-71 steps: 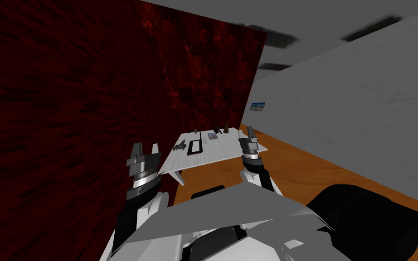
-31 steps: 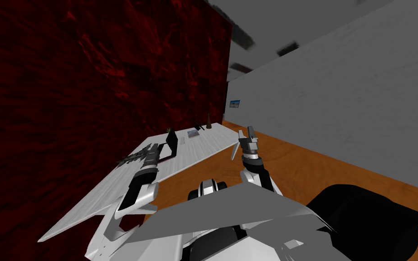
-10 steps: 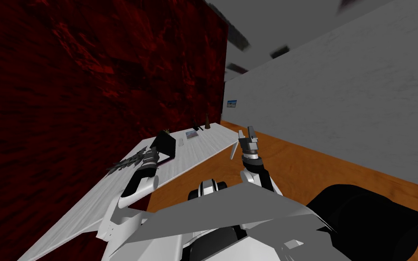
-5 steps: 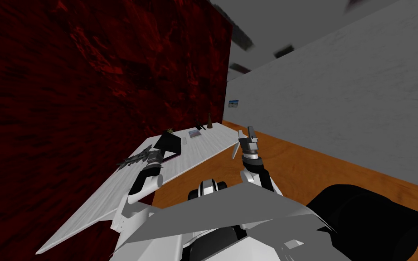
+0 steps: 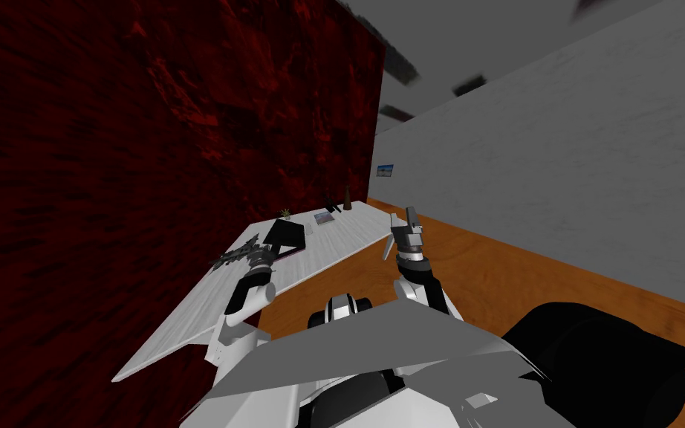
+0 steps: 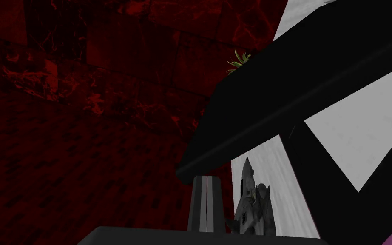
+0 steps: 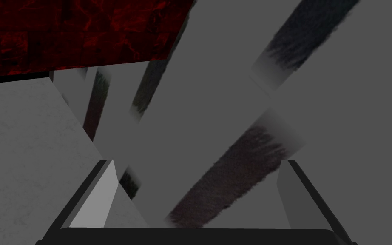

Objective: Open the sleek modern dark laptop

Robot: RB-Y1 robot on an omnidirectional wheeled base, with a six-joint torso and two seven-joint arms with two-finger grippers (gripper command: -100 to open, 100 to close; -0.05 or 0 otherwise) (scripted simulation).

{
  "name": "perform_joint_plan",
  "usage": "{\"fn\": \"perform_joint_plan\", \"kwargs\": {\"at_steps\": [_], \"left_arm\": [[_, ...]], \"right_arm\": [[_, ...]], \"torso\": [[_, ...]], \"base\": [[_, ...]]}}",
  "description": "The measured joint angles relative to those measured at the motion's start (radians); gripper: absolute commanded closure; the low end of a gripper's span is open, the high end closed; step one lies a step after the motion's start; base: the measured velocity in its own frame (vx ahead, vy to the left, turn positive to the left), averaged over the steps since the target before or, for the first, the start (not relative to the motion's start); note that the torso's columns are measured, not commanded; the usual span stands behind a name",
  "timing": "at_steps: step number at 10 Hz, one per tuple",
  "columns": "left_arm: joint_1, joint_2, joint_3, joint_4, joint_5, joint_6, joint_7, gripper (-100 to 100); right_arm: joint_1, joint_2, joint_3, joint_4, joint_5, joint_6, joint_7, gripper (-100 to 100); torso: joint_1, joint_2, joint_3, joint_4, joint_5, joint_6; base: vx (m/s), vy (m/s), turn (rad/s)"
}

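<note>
Dark red wall (image 5: 148, 148) on the left, white table (image 5: 185, 319) running along it, wood floor (image 5: 497, 275) to the right. The laptop (image 5: 287, 236) sits on the table at roughly 11 o'clock from my chest. A spiky grey model (image 5: 235, 256) is just at its 9 o'clock and a small plant (image 5: 286, 213) at its 12.

Change: seven seconds back the laptop lay flat and shut. Three seconds back the lid was part up with the left gripper at it. Now the black lid (image 6: 310, 72) stands raised at a slant, well clear of the base. Judgement: the opening is essentially done, with maybe a little more swing left.

The left arm has shifted slightly to the right over the last second, elbow folded, forearm pointing up-table at 11 o'clock. The left gripper (image 5: 261, 256) is by the laptop's near edge. In the wrist view its fingers (image 6: 199, 200) are pressed together with nothing between them, tips just under the lid's lower corner; touching or a small gap, cannot tell.

The right gripper (image 5: 402, 221) is held up at 1 o'clock, off the table's edge and over the floor, fingers spread, empty, idle.
</note>
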Motion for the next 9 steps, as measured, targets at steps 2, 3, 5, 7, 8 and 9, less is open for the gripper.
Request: {"fn": "perform_joint_plan", "kwargs": {"at_steps": [2, 3, 5, 7, 8, 9], "left_arm": [[0.001, 0.046, -0.002, -0.004, -0.004, 0.005, -0.003, -100], [-0.003, 0.073, -0.002, 0.000, -0.005, 0.009, -0.004, -100], [-0.004, 0.123, -0.002, 0.004, -0.003, 0.015, -0.003, -100], [-0.002, 0.166, -0.006, 0.005, -0.004, 0.030, -0.004, -100], [-0.004, 0.168, -0.008, 0.006, -0.007, 0.045, -0.007, -100], [-0.002, 0.154, -0.012, 0.004, -0.012, 0.061, -0.010, -100]], "right_arm": [[0.000, 0.000, 0.000, 0.000, 0.000, 0.000, 0.000, 0], [0.000, 0.000, 0.000, 0.000, 0.000, 0.000, 0.000, 0], [0.000, 0.000, 0.000, 0.000, 0.000, 0.000, 0.000, 0], [0.000, 0.000, 0.000, 0.000, 0.000, 0.000, 0.000, 0], [0.000, 0.000, 0.000, 0.000, 0.000, 0.000, 0.000, 0], [0.000, 0.000, 0.000, 0.000, 0.000, 0.000, 0.000, 0]], "torso": [[0.001, 0.000, 0.000, 0.000, 0.000, 0.000], [0.002, 0.000, 0.000, 0.000, 0.001, 0.000], [0.003, 0.001, 0.001, 0.000, 0.001, 0.000], [0.003, 0.001, 0.001, 0.000, 0.001, 0.000], [0.002, 0.001, 0.000, 0.000, 0.000, 0.000], [0.002, 0.001, 0.000, 0.000, 0.000, 0.000]], "base": [[0.002, -0.009, -0.005], [0.004, -0.015, -0.006], [0.006, -0.011, -0.014], [0.007, -0.029, -0.025], [0.014, -0.043, -0.036], [0.012, -0.041, -0.039]]}}
